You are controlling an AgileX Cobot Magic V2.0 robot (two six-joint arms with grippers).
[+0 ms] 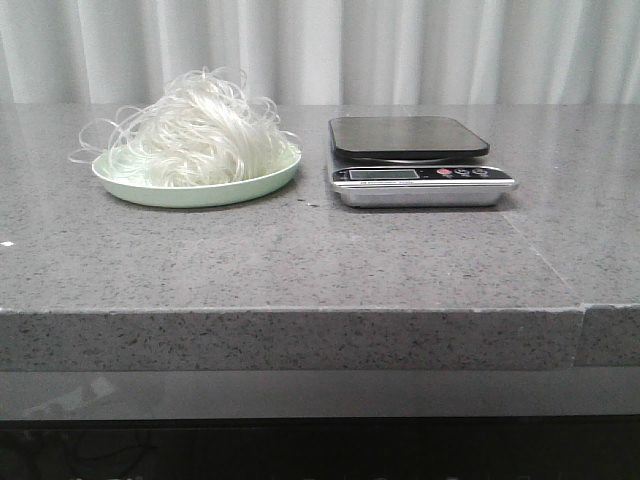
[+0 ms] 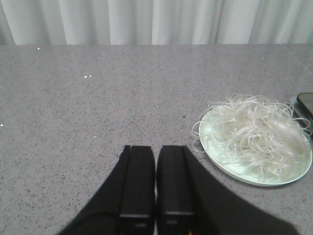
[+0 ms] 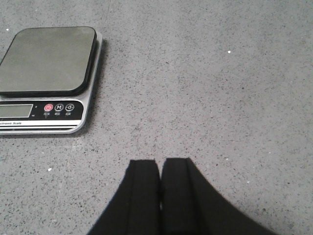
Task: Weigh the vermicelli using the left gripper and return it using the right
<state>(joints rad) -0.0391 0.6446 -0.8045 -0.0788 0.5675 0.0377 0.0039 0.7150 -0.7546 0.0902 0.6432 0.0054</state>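
**Vermicelli on its plate beside the kitchen scale**

A speckled grey stone worktop (image 1: 300, 260) with a thick squared front edge spans the front view, pleated pale curtains (image 1: 400, 50) hanging behind it. On its right side stands a silver digital kitchen scale (image 1: 420, 165) with a dark, rounded-square weighing platform that carries nothing. Just beside it on the left lies a shallow, pale green round plate (image 1: 200, 190), smooth and glossy. The vermicelli (image 1: 195, 130), a fluffy mound of thin, curly, translucent white strands, sits heaped on the plate, loose loops spilling past the rim. The black left claw (image 2: 155, 181) hangs over bare worktop near the plate, fingers pressed together and holding nothing. The black right claw (image 3: 160, 191) is likewise closed and empty, near the scale.
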